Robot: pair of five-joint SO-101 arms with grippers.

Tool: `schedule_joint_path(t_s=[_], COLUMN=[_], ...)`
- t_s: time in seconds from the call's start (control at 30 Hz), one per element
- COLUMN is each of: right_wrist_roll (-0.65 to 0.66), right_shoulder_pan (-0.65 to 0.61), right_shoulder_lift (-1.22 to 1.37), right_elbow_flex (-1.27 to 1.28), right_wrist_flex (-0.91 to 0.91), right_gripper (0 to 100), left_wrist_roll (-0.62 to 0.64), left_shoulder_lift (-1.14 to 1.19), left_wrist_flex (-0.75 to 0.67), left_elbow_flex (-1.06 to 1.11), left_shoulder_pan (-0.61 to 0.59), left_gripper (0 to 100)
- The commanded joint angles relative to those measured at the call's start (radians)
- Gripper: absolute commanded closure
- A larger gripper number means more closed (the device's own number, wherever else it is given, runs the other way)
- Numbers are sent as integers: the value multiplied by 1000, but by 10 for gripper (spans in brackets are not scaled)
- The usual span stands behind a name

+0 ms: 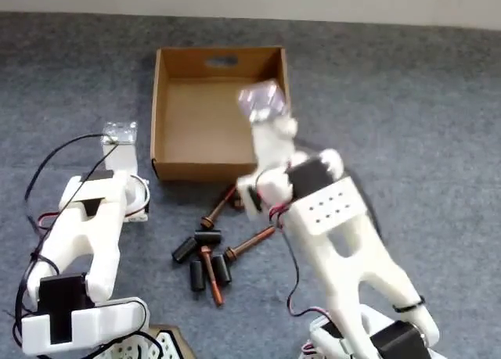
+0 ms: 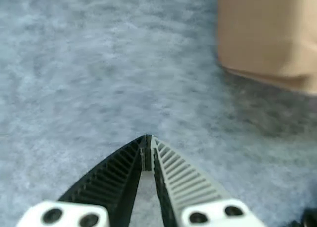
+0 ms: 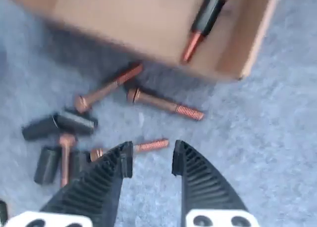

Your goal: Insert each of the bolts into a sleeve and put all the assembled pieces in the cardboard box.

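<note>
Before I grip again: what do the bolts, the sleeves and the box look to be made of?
The bolts look like metal with a copper-coloured, slightly shiny finish; threaded ends show. The sleeves are matte black, perhaps plastic or rubber; the look leaves it open. The cardboard box is plain brown cardboard, dull, with thin walls.

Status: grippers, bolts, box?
Left gripper shut, empty, beside cardboard box. Right gripper open, empty. One assembled piece in box; loose bolts and sleeves on carpet outside.
</note>
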Motion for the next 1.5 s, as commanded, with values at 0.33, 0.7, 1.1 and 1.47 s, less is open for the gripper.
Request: schedule_joint_path(t_s=[0.33, 0.7, 1.1, 1.47], right_wrist_roll=[28, 32, 34, 138], right_shoulder_pan=[-242, -309, -305, -308], right_shoulder_lift=[-45, -39, 334, 486], right_elbow_flex=[348, 349, 147, 44], right_wrist_flex=[-289, -429, -493, -495], right_gripper=[868, 868, 868, 868], left_wrist_roll=[147, 149, 149, 147], left_shoulder_lift=[4, -1, 4, 4], left_wrist_flex=[-11, -21, -29, -31], left_elbow_flex=[-51, -53, -50, -50], left_shoulder_pan=[-96, -160, -142, -133], left_gripper=[973, 973, 973, 973])
